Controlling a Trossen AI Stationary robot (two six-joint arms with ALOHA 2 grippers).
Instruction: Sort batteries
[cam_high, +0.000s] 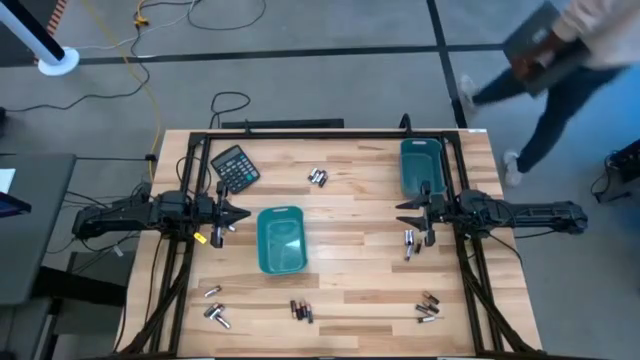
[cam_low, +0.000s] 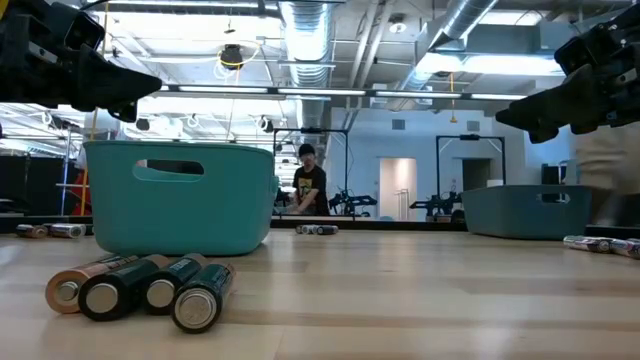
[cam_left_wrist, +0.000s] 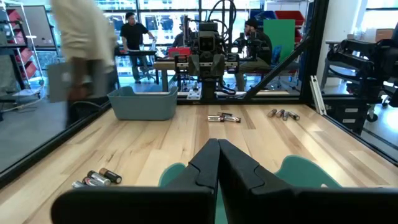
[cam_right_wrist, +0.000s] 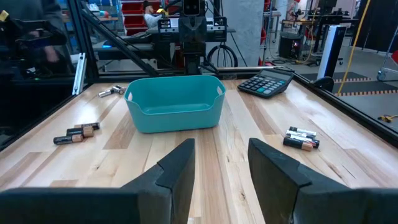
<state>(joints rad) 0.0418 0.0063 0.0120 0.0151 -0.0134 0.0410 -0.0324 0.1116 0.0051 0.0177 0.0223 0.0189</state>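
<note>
Small batteries lie on the wooden table in loose groups: at the far middle (cam_high: 318, 177), in front of my right gripper (cam_high: 409, 243), at the near left (cam_high: 216, 315), near middle (cam_high: 301, 311) and near right (cam_high: 428, 305). The near-middle group shows close up in the low view (cam_low: 140, 290). One teal bin (cam_high: 281, 240) stands at the table's middle, another (cam_high: 421, 165) at the far right. My left gripper (cam_high: 245, 212) (cam_left_wrist: 217, 152) is shut and empty, left of the middle bin, above the table. My right gripper (cam_high: 402, 212) (cam_right_wrist: 221, 155) is open and empty, near the far-right bin.
A black calculator (cam_high: 235, 167) lies at the far left of the table. A black frame (cam_high: 300, 133) runs around the table's edges. A person (cam_high: 550, 60) walks past beyond the far right corner. Bare wood lies between the two bins.
</note>
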